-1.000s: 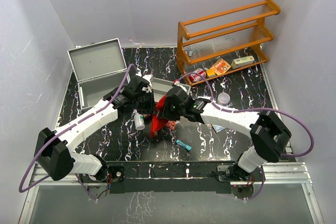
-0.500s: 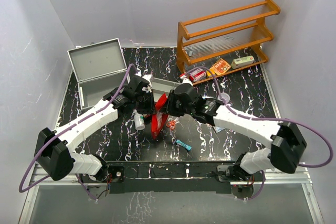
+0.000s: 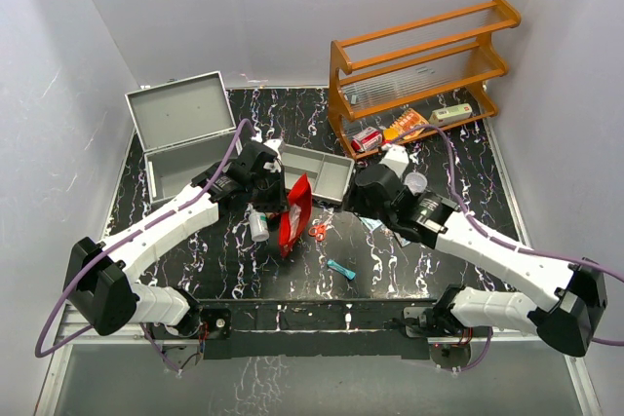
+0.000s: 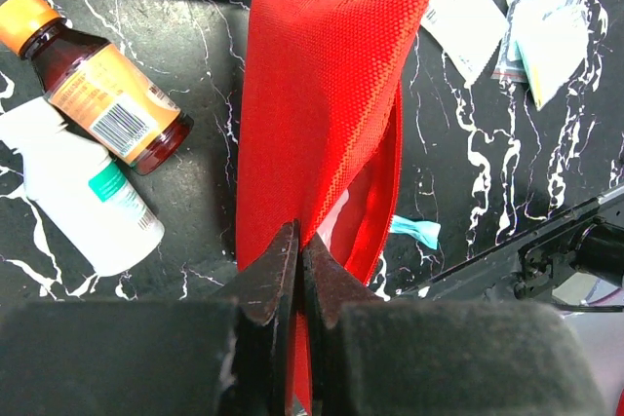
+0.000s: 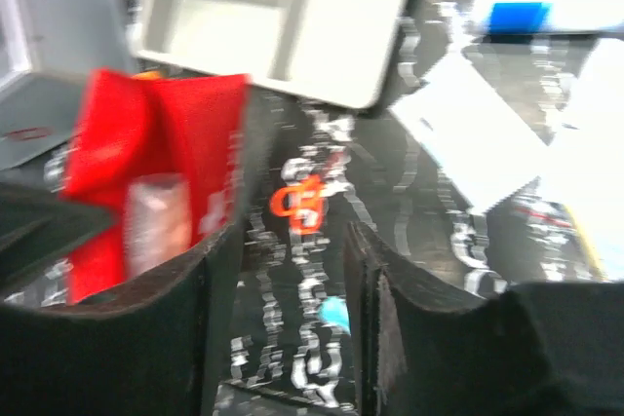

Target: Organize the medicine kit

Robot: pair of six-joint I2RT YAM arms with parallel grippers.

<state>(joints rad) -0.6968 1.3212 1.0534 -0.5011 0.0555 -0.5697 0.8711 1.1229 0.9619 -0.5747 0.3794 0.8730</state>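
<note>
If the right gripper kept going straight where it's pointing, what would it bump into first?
Most likely the little orange scissors lying on the table, just ahead of the right gripper. The picture is blurry, so depth is a guess.

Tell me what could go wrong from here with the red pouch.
1. The left tool pinches only a thin fold at the edge of the red pouch; the fabric may slip out and the pouch drop.
2. The pouch looks open along one side, so contents might spill if it tips.
3. A brown bottle and a white bottle lie right beside it; swinging the pouch could knock them rolling.
</note>
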